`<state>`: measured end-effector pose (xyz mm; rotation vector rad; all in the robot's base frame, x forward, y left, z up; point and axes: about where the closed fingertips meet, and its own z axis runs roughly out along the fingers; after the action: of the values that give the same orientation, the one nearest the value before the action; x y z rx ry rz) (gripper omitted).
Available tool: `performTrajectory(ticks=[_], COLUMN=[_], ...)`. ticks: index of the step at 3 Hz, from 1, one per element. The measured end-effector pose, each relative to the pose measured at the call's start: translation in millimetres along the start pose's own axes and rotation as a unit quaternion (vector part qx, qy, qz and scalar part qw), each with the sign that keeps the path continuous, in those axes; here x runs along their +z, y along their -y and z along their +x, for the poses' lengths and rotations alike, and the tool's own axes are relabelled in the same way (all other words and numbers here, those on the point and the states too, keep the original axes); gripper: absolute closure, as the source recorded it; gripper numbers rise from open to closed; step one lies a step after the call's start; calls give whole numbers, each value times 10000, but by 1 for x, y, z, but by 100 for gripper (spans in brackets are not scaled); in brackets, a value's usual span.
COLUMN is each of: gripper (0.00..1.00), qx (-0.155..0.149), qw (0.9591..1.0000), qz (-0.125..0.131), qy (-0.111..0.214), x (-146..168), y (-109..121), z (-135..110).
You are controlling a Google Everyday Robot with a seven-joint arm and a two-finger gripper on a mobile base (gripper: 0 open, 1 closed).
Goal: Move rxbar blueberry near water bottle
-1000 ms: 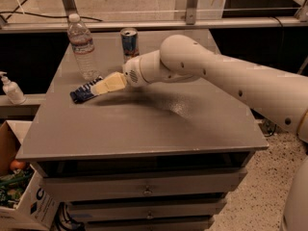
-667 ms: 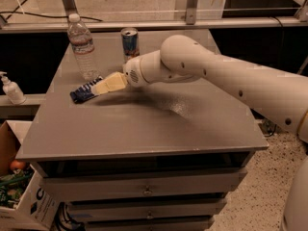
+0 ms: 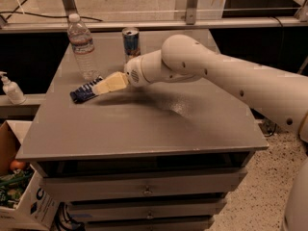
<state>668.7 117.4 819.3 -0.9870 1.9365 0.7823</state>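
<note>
1. Front of the frame: the tabletop (image 3: pixel 144 129) over a stack of drawers (image 3: pixel 144 190). The front half is bare, so there's room to work.
2. Left of centre: the rxbar blueberry (image 3: pixel 83 92) lies slanted, its far end just short of the water bottle's base. It's near, not touching.
3. The gripper (image 3: pixel 100 86) sits at the bar's right end, with the arm reaching in from the right of the frame. The fingers read as open, not pinching that end of the wrapper. The bar is resting on the tabletop.
4. Step in hand, my read: final placement beside the water bottle (image 3: pixel 82 49).
   - Keep it low and slow.
   - Leave the bar flat just short of the bottle.
   - Stay open, then back out to the right along the arm's own line.
   - Don't swing up-frame. The bottle is tall and light and would likely tip if the bar or fingers nudge it.
5. Containers, near to far:
   - An open cardboard box (image 3: pixel 38 206) at lower left holds something round and orange plus green stuff. I can't identify either.
   - A small white pump bottle (image 3: pixel 10 89) stands on the left ledge, contents not visible.
   - The water bottle is clear, capped and upright. Fill level isn't readable.
   - A blue-and-silver can (image 3: pixel 130 42) stands upright behind the arm's wrist — well clear of the bar's path.
</note>
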Motion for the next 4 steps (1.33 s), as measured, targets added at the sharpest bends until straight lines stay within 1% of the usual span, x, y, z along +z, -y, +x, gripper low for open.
performTrajectory(ticks=[4], gripper=[0], qx=[-1], qw=[10000], qz=[-3], qy=[1], x=[0], y=[0], z=[0])
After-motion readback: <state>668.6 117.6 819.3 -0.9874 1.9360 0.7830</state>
